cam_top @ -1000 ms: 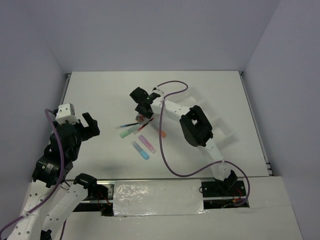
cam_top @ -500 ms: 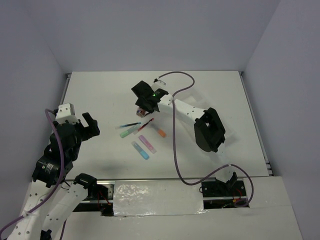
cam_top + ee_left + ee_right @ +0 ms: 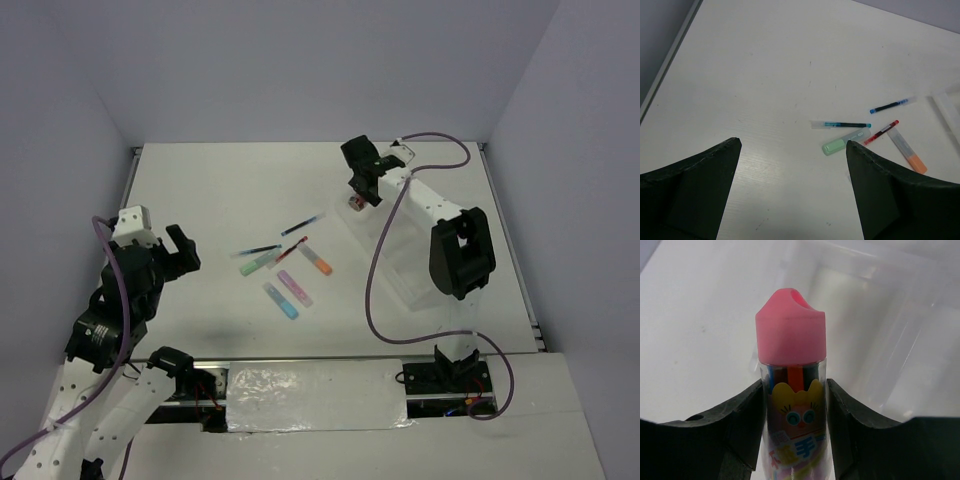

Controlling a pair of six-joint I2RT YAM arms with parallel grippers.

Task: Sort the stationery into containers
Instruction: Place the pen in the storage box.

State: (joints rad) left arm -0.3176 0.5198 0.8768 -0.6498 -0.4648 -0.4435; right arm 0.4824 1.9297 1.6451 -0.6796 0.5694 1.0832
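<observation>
R jaws pinching pink cylinder (image 3: pixel 791 335) at tray (image 3: pixel 402 272) edge — L jaws spread wide.

White table (image 3: pixel 200 190), blue pens (image 3: pixel 299 224), red pen (image 3: pixel 292 249), pastel sticks (image 3: pixel 255 264) clustered at centre, translucent tray (image 3: pixel 880 330) at right.

Robot lab, white table (image 3: pixel 220 190), plain walls (image 3: pixel 300 70)

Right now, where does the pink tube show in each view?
Top external: pink tube upper centre-right, in the right gripper, near the tray's far end.
Left wrist: not in view; only the tray's corner shows, at the right edge.
Right wrist: tube at centre, clamped between the fingers, tray behind it.
Shared landmark: the tray.
</observation>
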